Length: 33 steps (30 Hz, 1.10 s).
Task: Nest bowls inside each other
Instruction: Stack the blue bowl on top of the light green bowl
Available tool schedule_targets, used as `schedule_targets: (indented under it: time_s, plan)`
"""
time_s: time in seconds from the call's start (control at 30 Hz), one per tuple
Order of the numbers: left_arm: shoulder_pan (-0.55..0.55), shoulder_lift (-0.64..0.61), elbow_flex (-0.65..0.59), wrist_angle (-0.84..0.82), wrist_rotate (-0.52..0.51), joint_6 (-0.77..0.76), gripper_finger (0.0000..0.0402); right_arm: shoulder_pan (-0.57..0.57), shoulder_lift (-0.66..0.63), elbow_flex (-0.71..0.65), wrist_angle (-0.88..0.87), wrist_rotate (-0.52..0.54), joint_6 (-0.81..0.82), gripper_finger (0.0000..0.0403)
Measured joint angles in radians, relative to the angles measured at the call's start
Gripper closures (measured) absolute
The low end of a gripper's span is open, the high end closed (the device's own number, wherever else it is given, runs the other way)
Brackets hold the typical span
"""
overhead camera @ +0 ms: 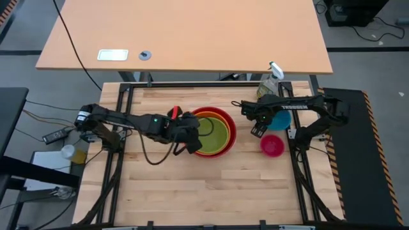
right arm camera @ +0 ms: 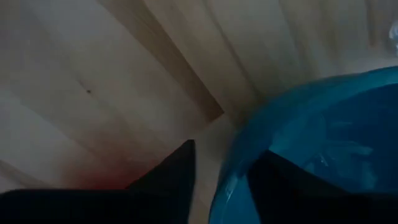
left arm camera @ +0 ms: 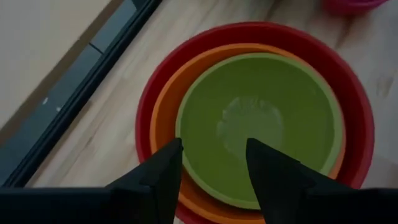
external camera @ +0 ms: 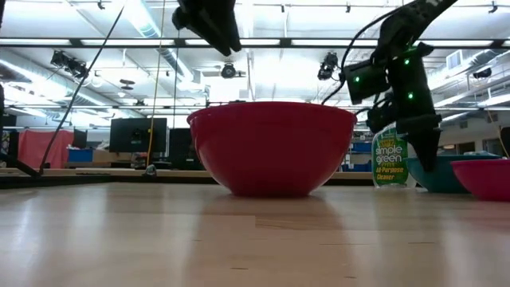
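A red bowl (overhead camera: 230, 124) stands mid-table with an orange bowl (left arm camera: 163, 112) and a green bowl (left arm camera: 261, 124) nested in it. My left gripper (left arm camera: 214, 146) hovers open above the stack's left side, holding nothing. A blue bowl (overhead camera: 281, 119) stands at the right and a pink bowl (overhead camera: 272, 145) just nearer. My right gripper (right arm camera: 227, 155) points down at the blue bowl's left rim (right arm camera: 227, 180). One finger is inside the bowl and one outside. My right gripper straddles the blue bowl's left rim (right arm camera: 217, 193) from above, one finger (right arm camera: 286, 180) inside the bowl and the other (right arm camera: 177, 180) outside. A pale gap shows between the outer finger and the rim. I cannot tell whether the inner finger touches the wall. The bowl stands on the table.
A clear spray bottle (overhead camera: 271, 80) stands at the far right edge, just behind the blue bowl. Bare wooden tabletop (overhead camera: 211, 191) lies across the near half. A black frame rail (left arm camera: 93, 74) runs along the table's far side.
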<state>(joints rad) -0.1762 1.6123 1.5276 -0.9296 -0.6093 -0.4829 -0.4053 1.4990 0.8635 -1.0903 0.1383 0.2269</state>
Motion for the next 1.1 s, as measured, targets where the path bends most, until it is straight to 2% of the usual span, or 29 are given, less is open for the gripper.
schedule_targets:
  time_s: [0.23, 0.33, 0.47, 0.57, 0.77, 0.9, 1.0, 1.1]
  plan:
    - [0.0, -0.031, 0.001, -0.03, 0.0, 0.0, 0.0222, -0.003, 0.02, 0.002, 0.017, 0.03, -0.038, 0.038]
    - [0.0, -0.034, 0.001, -0.049, 0.0, -0.003, 0.0222, 0.007, -0.015, 0.001, 0.027, 0.015, -0.037, 0.038]
    - [0.0, -0.035, 0.001, -0.05, 0.0, -0.004, 0.0222, 0.028, -0.1, 0.001, 0.013, -0.031, -0.003, 0.0358]
    - [0.0, -0.037, 0.001, -0.035, 0.0, -0.004, 0.0222, 0.047, -0.173, 0.006, -0.022, -0.064, 0.036, 0.0363]
    - [0.0, -0.037, 0.001, 0.033, 0.0, 0.03, 0.0222, 0.138, -0.304, 0.139, -0.07, -0.109, 0.086, 0.0379]
    - [0.0, -0.042, 0.001, 0.101, 0.001, 0.071, 0.0222, 0.23, -0.322, 0.266, -0.017, -0.111, 0.078, 0.036]
    - [0.004, -0.066, -0.005, 0.157, 0.001, 0.107, 0.0223, 0.302, -0.301, 0.326, 0.085, -0.124, 0.022, 0.0354]
    - [0.019, -0.135, -0.098, 0.258, 0.047, 0.136, 0.0235, 0.362, -0.248, 0.355, 0.204, -0.13, -0.039, 0.0355]
